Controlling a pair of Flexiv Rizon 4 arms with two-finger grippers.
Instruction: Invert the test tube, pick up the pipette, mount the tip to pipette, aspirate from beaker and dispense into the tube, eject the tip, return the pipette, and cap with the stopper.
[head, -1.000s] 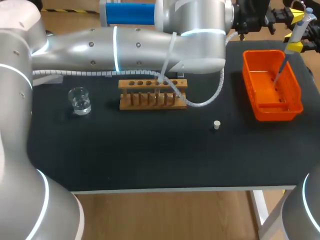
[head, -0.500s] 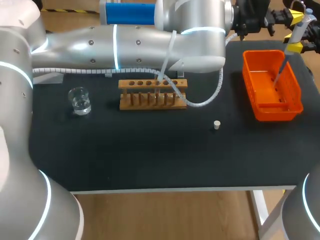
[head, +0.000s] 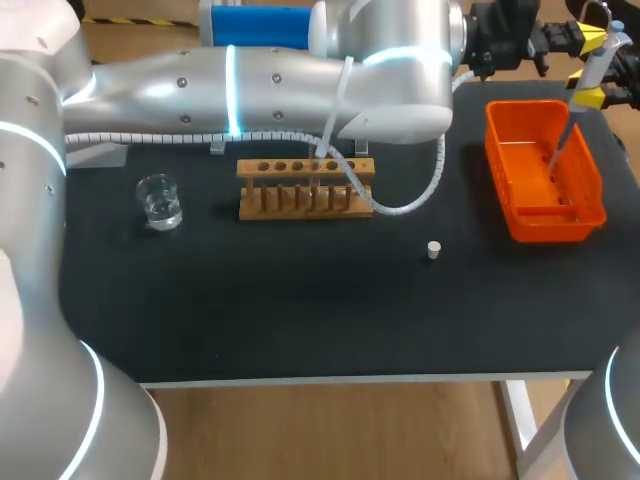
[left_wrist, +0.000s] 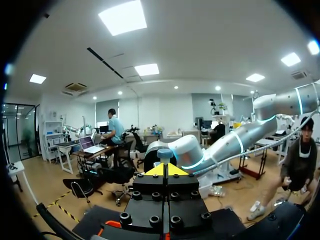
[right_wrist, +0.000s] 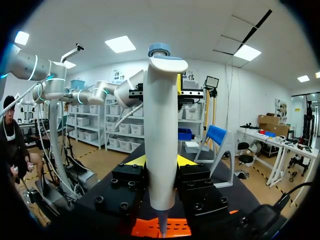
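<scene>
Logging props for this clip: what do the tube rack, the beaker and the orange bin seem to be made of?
Tube rack: likely wood, with a matt light-brown surface, drilled holes and pegs.
Beaker: clear and glossy with bright highlights. It could be glass or clear plastic; the look does not settle it.
Orange bin: probably moulded plastic, given its uniform bright colour, thin walls and slight sheen.

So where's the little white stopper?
In the head view, the stopper lies on the black table, right of middle, between the wooden rack and the orange basket.
</scene>
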